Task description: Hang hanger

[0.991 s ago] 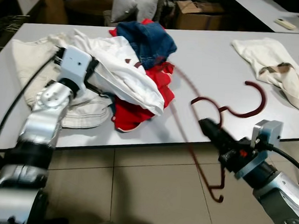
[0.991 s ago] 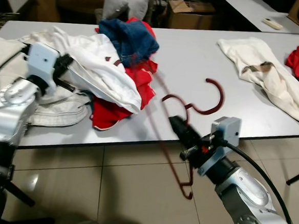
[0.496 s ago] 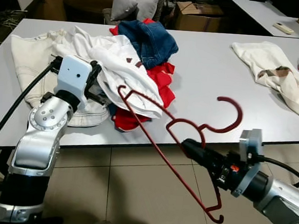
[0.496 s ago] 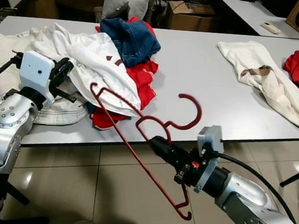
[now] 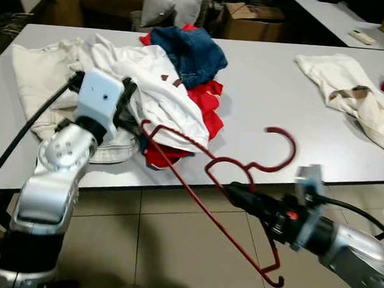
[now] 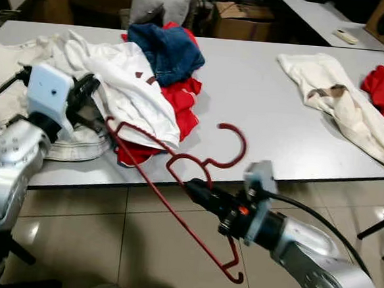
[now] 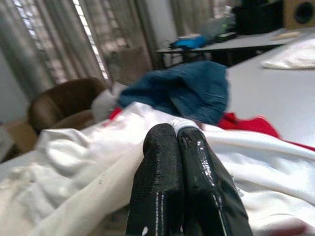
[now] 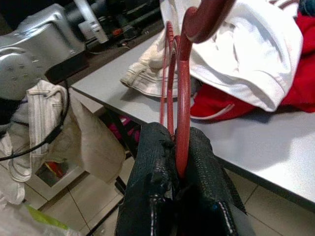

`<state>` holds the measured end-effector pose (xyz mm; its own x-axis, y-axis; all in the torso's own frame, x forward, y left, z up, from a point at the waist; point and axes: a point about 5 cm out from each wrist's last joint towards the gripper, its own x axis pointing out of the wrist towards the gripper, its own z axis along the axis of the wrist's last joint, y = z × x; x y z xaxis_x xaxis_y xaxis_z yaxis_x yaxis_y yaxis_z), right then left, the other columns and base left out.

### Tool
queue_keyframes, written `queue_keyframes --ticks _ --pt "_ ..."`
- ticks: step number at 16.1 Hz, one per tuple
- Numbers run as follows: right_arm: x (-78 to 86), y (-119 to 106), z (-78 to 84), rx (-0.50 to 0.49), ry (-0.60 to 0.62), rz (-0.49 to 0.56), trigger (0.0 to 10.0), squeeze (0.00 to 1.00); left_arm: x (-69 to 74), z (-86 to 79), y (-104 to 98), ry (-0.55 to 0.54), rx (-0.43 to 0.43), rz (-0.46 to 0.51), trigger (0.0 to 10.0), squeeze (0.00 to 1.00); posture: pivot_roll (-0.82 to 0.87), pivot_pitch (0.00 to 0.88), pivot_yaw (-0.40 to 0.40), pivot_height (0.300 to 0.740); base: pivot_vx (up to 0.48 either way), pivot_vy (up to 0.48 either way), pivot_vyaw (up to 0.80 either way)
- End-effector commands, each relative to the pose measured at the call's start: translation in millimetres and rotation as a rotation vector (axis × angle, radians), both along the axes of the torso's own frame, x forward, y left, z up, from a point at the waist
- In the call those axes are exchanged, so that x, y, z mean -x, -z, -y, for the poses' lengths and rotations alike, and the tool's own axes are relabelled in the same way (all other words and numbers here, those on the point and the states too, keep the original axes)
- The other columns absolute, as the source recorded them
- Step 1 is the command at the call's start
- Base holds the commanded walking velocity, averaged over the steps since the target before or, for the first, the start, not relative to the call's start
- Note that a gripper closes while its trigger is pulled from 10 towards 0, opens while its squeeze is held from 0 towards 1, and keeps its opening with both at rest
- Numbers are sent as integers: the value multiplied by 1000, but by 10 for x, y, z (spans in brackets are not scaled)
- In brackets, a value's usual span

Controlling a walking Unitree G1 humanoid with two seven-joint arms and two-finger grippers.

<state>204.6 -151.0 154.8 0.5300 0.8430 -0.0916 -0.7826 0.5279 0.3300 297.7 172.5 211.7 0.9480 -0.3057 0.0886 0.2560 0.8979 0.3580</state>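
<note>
- Right wrist view: right pincer (image 8: pixel 178 147) clamps the red hanger (image 5: pixel 210 165) just off the worktop (image 5: pixel 262 89) edge.
- Left wrist view: left pincer (image 7: pixel 176 132), fingers pressed together, touches the white garment (image 5: pixel 156 92) on the worktop.

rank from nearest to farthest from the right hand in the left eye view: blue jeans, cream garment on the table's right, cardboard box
1. Cream garment, on the table beyond the right hand, toward the robot's right.
2. Blue jeans, atop the clothes pile, toward the left.
3. Cardboard box, behind the table's far edge.
</note>
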Motion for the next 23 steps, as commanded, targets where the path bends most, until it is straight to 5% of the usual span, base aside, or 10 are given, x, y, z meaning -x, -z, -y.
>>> queue_keyframes --ticks 1,7,12,23 --pt "-41 13 2 12 12 -7 10000 0 43 56 -30 42 -12 15 0 0 20 18 -41 740 0 0 0" --pt "-184 20 -8 26 52 23 10000 0 122 93 -4 105 -68 3 0 0 27 18 -42 740 0 0 0" --pt "-203 58 -84 27 24 14 10000 0 104 160 -64 123 -21 11 0 0 37 16 -45 740 0 0 0" --pt "-206 90 -96 69 14 41 10000 0 -40 87 -23 31 -18 -17 0 0 39 0 -39 740 0 0 0"
